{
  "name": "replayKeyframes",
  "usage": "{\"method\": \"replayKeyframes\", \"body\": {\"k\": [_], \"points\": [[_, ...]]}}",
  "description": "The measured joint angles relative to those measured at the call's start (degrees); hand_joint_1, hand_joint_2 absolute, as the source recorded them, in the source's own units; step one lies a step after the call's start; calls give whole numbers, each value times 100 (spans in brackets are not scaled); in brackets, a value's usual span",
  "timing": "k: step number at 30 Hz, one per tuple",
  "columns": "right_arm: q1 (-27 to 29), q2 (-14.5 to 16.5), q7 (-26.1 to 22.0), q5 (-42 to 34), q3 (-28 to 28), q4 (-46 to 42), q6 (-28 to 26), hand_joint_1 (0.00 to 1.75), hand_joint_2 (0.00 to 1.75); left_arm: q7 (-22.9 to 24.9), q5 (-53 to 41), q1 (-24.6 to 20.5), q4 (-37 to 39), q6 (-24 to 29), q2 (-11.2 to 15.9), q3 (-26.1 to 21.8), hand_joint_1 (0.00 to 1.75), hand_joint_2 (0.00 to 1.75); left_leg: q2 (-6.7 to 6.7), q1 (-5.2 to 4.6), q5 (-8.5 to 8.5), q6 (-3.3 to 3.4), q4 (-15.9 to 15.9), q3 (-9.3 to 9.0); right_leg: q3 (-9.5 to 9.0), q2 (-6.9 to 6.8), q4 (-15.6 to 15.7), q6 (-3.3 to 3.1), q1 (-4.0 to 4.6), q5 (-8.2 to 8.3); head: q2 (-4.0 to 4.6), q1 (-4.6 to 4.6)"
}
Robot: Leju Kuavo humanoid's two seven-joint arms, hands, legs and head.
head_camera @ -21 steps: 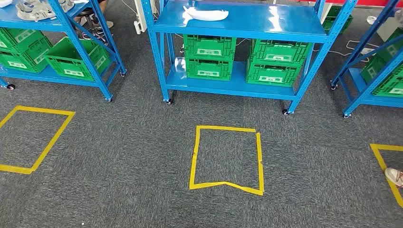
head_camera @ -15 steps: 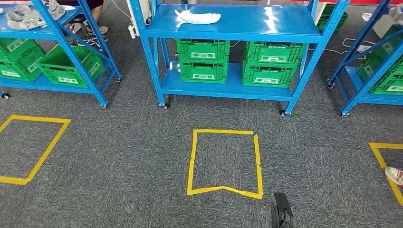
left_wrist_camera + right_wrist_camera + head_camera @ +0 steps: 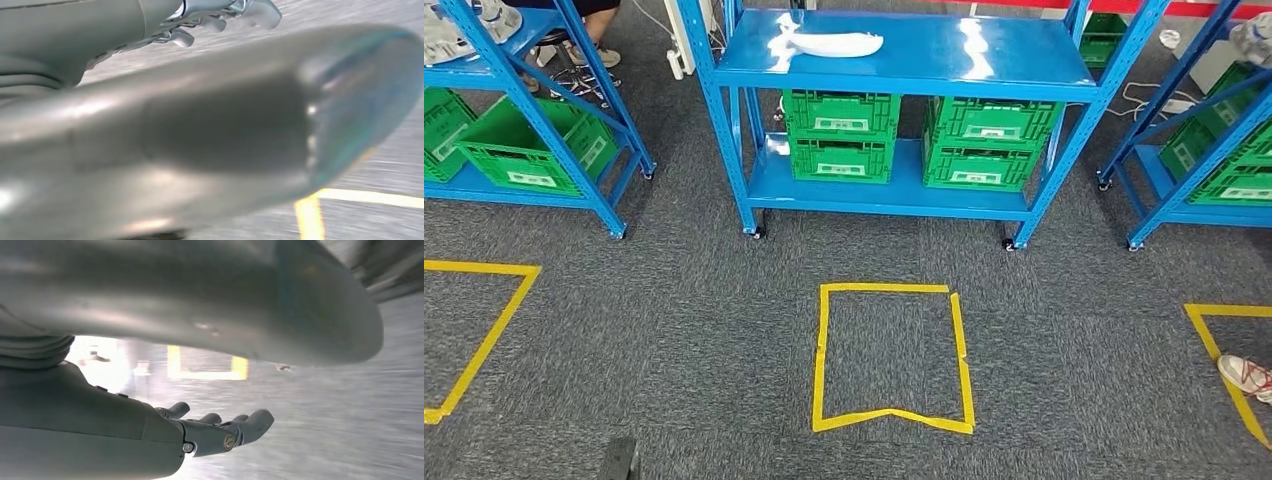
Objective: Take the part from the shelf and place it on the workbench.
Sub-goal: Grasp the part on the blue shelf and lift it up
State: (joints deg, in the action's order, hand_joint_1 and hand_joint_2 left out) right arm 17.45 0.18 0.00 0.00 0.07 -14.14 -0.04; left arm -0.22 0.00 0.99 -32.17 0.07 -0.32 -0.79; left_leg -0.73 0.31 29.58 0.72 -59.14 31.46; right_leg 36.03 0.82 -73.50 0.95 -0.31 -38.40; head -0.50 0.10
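You see the white part (image 3: 829, 44) lying flat on the top level of the middle blue shelf (image 3: 1024, 78), toward its left end, with nothing touching it. Under that level, on the lower board, sit four green crates (image 3: 841, 134), stacked in two pairs side by side. On the grey carpet floor (image 3: 674, 330) in front of the shelf there is a yellow tape square (image 3: 892, 357) (its near edge dips into a small notch). More blue shelving with green crates stands to either side, further yellow tape outlines lie near both edges of the head view, and a person's shoe (image 3: 1246, 375) rests on the carpet at the right edge. In the left wrist view you find the left robot hand (image 3: 220, 17) above blurred carpet; its fingers lie apart and hold nothing. In the right wrist view the right robot hand (image 3: 215, 432) is likewise spread, fingers slightly curled and empty, with carpet and a yellow tape outline behind it.
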Motion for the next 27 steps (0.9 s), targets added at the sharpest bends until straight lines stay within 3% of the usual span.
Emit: {"method": "replayKeyframes", "body": {"k": [1,2,5,6,7,9,11,12,15,16,17,18,20,22,24,25,27], "points": [[69,-4,1,-1,0,92,-1,0,0,0,0,-58,-90,0,4,0,0,0,2,0,48,3,1,-58,159,-3,-69,0,0,-85,0,9],[102,-8,-1,-1,0,141,-1,0,0,1,0,-72,-136,0,6,0,0,0,14,0,100,2,2,-127,234,-10,29,-6,2,-33,0,21],[-99,-20,-14,0,0,29,-3,0,0,13,0,155,23,0,1,0,0,0,147,-9,265,-33,6,-309,103,-191,920,-68,31,725,0,49],[-248,-22,-20,0,1,-84,-2,0,0,17,0,286,154,0,2,0,0,0,212,-17,324,-61,6,-345,58,-269,1107,-85,43,834,0,57],[-402,-21,-25,0,2,-227,-1,0,0,25,0,436,303,0,3,0,0,0,280,-26,371,-94,10,-379,33,-319,1193,-100,54,900,0,57],[-712,-17,-30,-1,3,-544,2,0,0,37,1,729,616,0,-2,1,0,0,376,-38,401,-176,-32,-479,-4,-272,1223,-141,38,945,0,46],[-1009,-16,-28,-1,4,-921,2,0,0,43,2,1003,1011,0,-13,2,0,0,334,-24,470,-247,-165,-516,-97,-185,1293,-207,7,1068,0,30],[-1177,-17,-26,-1,4,-1130,1,0,0,43,2,1144,1228,0,-10,3,0,0,275,-12,588,-273,-321,-446,-137,-127,1313,-233,-3,1073,0,23],[-1639,-22,-35,0,2,-1695,-4,0,0,48,1,1581,1804,1,16,3,0,0,132,12,1048,-319,-1140,44,-151,126,1326,-274,-11,1083,0,-6],[-1726,-22,-35,1,2,-1825,-4,0,0,49,2,1687,1940,1,23,2,0,0,118,16,1091,-326,-1297,184,-158,197,1325,-276,-11,1077,0,-19],[-1761,-22,-31,1,1,-1905,-4,0,0,49,2,1741,2021,1,28,2,0,0,112,19,1007,-328,-1270,251,-170,244,1324,-272,-12,1068,0,-32],[-1757,-22,-26,2,-1,-1952,-4,0,0,46,2,1749,2058,1,35,2,0,0,106,22,819,-326,-1083,250,-188,271,1324,-262,-14,1056,0,-45],[-1615,-22,-13,2,-2,-1888,-3,0,0,36,2,1602,1963,0,44,2,0,0,96,14,351,-312,-452,95,-228,261,1325,-222,-9,1026,0,-57],[-1353,-21,-7,1,-2,-1672,0,0,0,21,1,1331,1721,0,32,2,0,0,91,-15,255,-246,-123,7,-235,227,1331,-159,6,981,0,-61],[-1019,-20,-3,0,-1,-1360,1,0,0,13,1,1029,1374,0,11,2,0,0,86,-19,267,-127,-97,10,-243,191,1259,-85,20,993,0,-58],[-833,-19,-2,0,0,-1165,2,0,0,13,2,870,1167,0,0,2,0,0,83,-9,194,-72,-81,-9,-242,156,1197,-54,19,990,0,-51],[-481,-19,0,0,2,-729,2,0,0,10,1,523,713,0,-15,2,0,0,54,2,154,5,-76,-51,-145,68,927,-9,13,847,0,-29]]}}
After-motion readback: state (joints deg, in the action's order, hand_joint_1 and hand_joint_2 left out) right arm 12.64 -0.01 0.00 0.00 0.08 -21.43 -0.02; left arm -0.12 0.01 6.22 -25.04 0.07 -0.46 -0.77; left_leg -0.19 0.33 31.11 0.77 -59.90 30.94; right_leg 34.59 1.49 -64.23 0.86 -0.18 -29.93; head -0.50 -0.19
